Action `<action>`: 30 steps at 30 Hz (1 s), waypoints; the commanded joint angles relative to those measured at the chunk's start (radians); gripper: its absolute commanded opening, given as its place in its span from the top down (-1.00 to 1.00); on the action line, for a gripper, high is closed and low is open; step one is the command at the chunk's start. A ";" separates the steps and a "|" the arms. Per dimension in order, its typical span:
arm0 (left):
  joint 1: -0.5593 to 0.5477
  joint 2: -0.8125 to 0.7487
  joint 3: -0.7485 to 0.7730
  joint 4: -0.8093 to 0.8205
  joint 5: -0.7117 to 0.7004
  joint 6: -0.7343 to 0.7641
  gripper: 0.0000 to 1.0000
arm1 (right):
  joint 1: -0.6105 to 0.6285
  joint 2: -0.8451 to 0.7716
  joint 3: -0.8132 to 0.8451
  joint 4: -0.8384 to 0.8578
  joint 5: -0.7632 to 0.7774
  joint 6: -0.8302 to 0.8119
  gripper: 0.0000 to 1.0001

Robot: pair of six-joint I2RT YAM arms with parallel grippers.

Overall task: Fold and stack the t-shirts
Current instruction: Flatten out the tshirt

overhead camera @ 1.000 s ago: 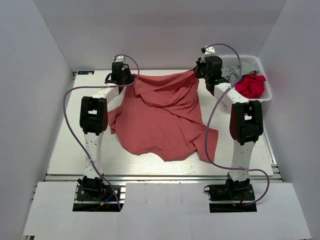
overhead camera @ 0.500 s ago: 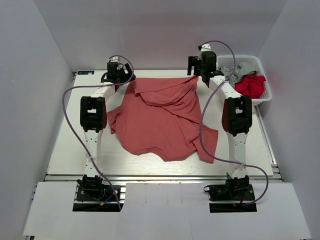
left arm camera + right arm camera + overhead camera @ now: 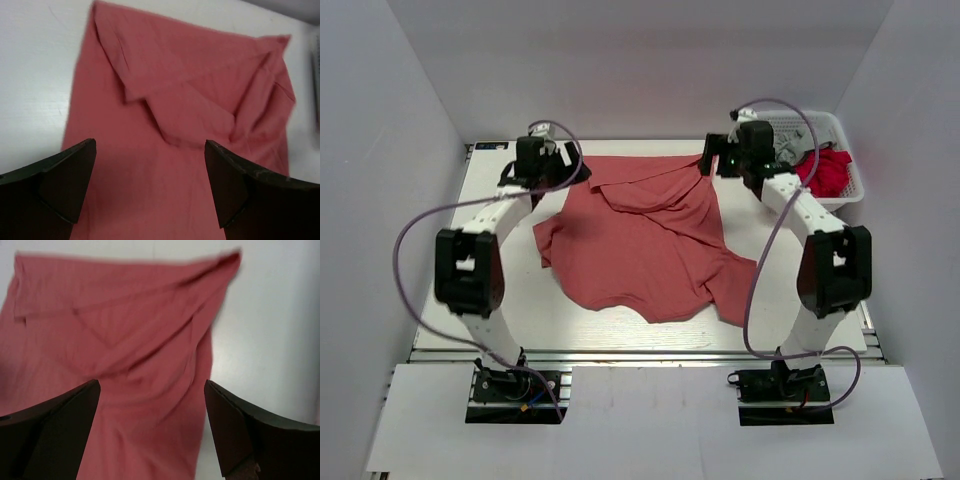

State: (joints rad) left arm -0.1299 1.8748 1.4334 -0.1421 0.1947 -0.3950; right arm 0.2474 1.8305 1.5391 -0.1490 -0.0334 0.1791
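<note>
T-shirt [image 3: 645,240] — 1, salmon, on table [image 3: 570,325]; L gripper [image 3: 150,150], R gripper [image 3: 152,387] — both agape.

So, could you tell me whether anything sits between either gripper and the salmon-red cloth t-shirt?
Nothing visible does: the left gripper and right gripper hang open over the salmon-red cloth t-shirt, only bare cloth showing between their fingers.
</note>
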 commanded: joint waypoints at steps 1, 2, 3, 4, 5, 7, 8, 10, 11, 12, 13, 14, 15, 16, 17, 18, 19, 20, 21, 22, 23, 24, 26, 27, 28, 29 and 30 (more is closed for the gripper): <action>-0.019 -0.184 -0.244 0.055 0.086 -0.042 -0.98 | 0.030 -0.086 -0.184 -0.008 -0.085 0.077 -0.80; -0.019 -0.213 -0.290 0.064 0.104 -0.053 -0.98 | 0.036 -0.099 -0.213 -0.003 -0.085 0.089 -0.80; -0.031 -0.236 -0.371 0.064 0.115 -0.053 -0.98 | 0.053 -0.123 -0.293 0.000 -0.089 0.094 -0.80; -0.040 -0.274 -0.407 0.076 0.124 -0.065 -0.98 | 0.061 -0.138 -0.319 0.011 -0.109 0.102 -0.80; -0.040 -0.287 -0.468 0.085 0.133 -0.077 -0.98 | 0.065 -0.143 -0.341 0.019 -0.121 0.114 -0.80; -0.040 -0.296 -0.516 0.085 0.134 -0.091 -0.98 | 0.082 -0.136 -0.399 0.019 -0.161 0.109 -0.80; -0.040 -0.296 -0.549 0.085 0.134 -0.091 -0.98 | 0.087 -0.122 -0.404 0.005 -0.166 0.108 -0.80; -0.040 -0.296 -0.562 0.085 0.123 -0.100 -0.98 | 0.107 -0.103 -0.439 -0.009 -0.183 0.106 -0.80; -0.040 -0.296 -0.574 0.075 0.111 -0.110 -0.98 | 0.113 -0.103 -0.463 0.000 -0.195 0.108 -0.80; -0.040 -0.270 -0.574 0.075 0.111 -0.110 -0.98 | 0.125 -0.099 -0.479 0.003 -0.192 0.109 -0.80; -0.040 -0.258 -0.574 0.075 0.111 -0.110 -0.98 | 0.128 -0.100 -0.506 0.003 -0.183 0.120 -0.80; -0.040 -0.244 -0.574 0.075 0.111 -0.110 -0.98 | 0.130 -0.100 -0.533 0.006 -0.159 0.131 -0.80; -0.040 -0.227 -0.574 0.053 0.111 -0.110 -0.98 | 0.135 -0.105 -0.543 0.009 -0.154 0.138 -0.80; -0.024 -0.188 -0.561 0.038 0.097 -0.110 -0.98 | 0.135 -0.115 -0.594 0.006 -0.139 0.151 -0.80; -0.024 -0.166 -0.544 0.024 0.086 -0.134 -0.98 | 0.141 -0.125 -0.608 0.011 -0.125 0.154 -0.80; -0.010 -0.148 -0.532 -0.012 0.060 -0.146 -0.98 | 0.144 -0.134 -0.622 0.011 -0.111 0.161 -0.80; 0.001 -0.108 -0.500 -0.026 -0.007 -0.159 -0.98 | 0.167 -0.143 -0.666 0.006 -0.097 0.160 -0.80; 0.001 -0.085 -0.476 -0.027 -0.029 -0.159 -0.98 | 0.173 -0.154 -0.678 -0.007 -0.094 0.154 -0.80; 0.013 -0.060 -0.415 -0.054 -0.029 -0.159 -0.98 | 0.185 -0.164 -0.691 -0.018 -0.091 0.158 -0.80; 0.013 -0.031 -0.380 -0.063 -0.029 -0.150 -0.98 | 0.213 -0.166 -0.736 -0.021 -0.105 0.151 -0.80; 0.013 0.030 -0.343 -0.076 -0.044 -0.150 -0.98 | 0.223 -0.181 -0.752 -0.033 -0.129 0.152 -0.77; 0.022 0.064 -0.306 -0.094 -0.060 -0.140 -0.98 | 0.239 -0.189 -0.778 -0.043 -0.152 0.160 -0.77; 0.036 0.133 -0.185 -0.126 -0.070 -0.140 -0.98 | 0.303 -0.233 -0.818 -0.055 -0.192 0.160 -0.73; 0.036 0.206 -0.097 -0.157 -0.090 -0.140 -0.98 | 0.323 -0.249 -0.836 -0.072 -0.201 0.178 -0.73; 0.048 0.242 -0.053 -0.157 -0.100 -0.140 -0.98 | 0.361 -0.263 -0.843 -0.081 -0.210 0.174 -0.73; 0.049 0.277 -0.009 -0.157 -0.100 -0.131 -0.98 | 0.404 -0.293 -0.840 -0.112 -0.252 0.165 -0.78; 0.058 0.315 0.092 -0.166 -0.109 -0.131 -0.98 | 0.429 -0.301 -0.835 -0.132 -0.275 0.154 -0.78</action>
State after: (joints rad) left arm -0.1024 2.0777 1.4113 -0.2100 0.1909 -0.5476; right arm 0.5926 1.5379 0.7506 -0.0792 -0.1989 0.3180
